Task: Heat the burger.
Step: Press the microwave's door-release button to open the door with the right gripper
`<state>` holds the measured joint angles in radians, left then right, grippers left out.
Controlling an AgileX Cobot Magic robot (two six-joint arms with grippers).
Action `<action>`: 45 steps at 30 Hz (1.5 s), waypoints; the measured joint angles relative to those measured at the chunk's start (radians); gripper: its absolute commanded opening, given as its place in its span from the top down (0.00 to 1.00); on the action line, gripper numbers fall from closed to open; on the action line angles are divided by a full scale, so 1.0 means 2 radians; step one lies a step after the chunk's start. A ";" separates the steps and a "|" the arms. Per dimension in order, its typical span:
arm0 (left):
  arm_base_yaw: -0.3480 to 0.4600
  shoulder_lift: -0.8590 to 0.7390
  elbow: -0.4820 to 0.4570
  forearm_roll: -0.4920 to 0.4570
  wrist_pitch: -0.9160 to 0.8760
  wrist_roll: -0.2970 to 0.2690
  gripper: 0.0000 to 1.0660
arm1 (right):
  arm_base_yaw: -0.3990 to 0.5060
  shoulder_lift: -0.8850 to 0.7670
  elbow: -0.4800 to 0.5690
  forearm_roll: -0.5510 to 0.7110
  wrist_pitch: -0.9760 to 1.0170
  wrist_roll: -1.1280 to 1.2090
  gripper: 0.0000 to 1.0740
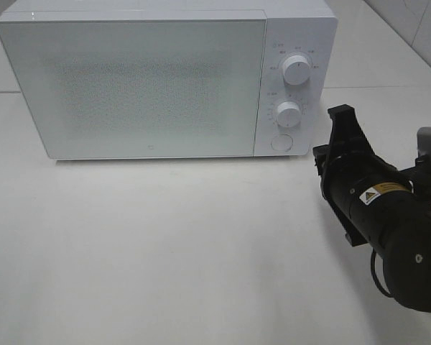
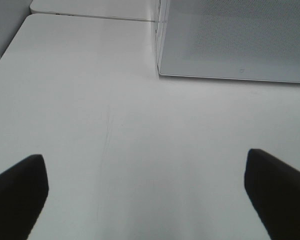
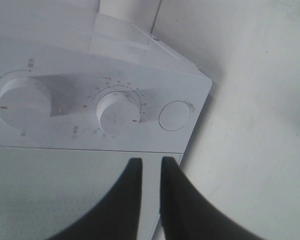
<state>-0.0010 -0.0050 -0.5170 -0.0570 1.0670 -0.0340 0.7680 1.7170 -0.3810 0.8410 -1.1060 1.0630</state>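
We see a white microwave (image 1: 151,86) standing at the 12 o'clock side of the pale surface (image 1: 165,251). Its door (image 1: 129,86) is shut, and the speckled front hides what is inside. None of our views shows the burger, so we cannot tell where it is.

The control panel sits on the 3 o'clock side of the door. It carries an upper knob (image 1: 297,70), a lower knob (image 1: 288,113) directly at 6 o'clock from it, and a round button (image 1: 281,142) at 6 o'clock from that.

The right claw (image 1: 342,113) comes in from the 4 o'clock corner of the high view on its black arm. It points towards 11 o'clock and stands off the microwave's front corner, near it but apart, roughly at 3 o'clock from the lower knob. In its wrist view the right claw (image 3: 149,161) is narrow. The two dark fingers (image 3: 135,172) lie nearly together with only a thin slit between them, and nothing is in that slit. Beyond the tips we see the panel with both knobs and the button.

The high view does not show the left claw. In its own wrist view the left claw (image 2: 144,155) stands wide, one dark finger (image 2: 20,190) at each side, with bare surface between them. It holds nothing. Ahead of it, well apart, is a lower corner of the microwave.
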 measured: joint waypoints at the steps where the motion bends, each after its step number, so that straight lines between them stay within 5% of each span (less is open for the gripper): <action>1: 0.000 0.000 0.000 0.000 0.000 0.000 0.06 | 0.000 0.000 0.000 0.000 0.000 0.030 1.00; 18: 0.000 0.000 0.000 0.000 0.000 0.000 0.06 | 0.000 0.016 -0.004 0.000 0.009 0.093 1.00; 32: 0.000 0.000 0.000 0.000 0.000 0.000 0.06 | -0.005 0.096 -0.066 -0.031 0.023 0.135 1.00; 45: 0.000 0.000 0.000 0.000 0.000 0.000 0.06 | -0.078 0.141 -0.138 -0.110 0.066 0.166 1.00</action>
<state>-0.0010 -0.0050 -0.5170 -0.0570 1.0670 -0.0340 0.6130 1.9990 -0.6570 0.6210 -0.9740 1.3940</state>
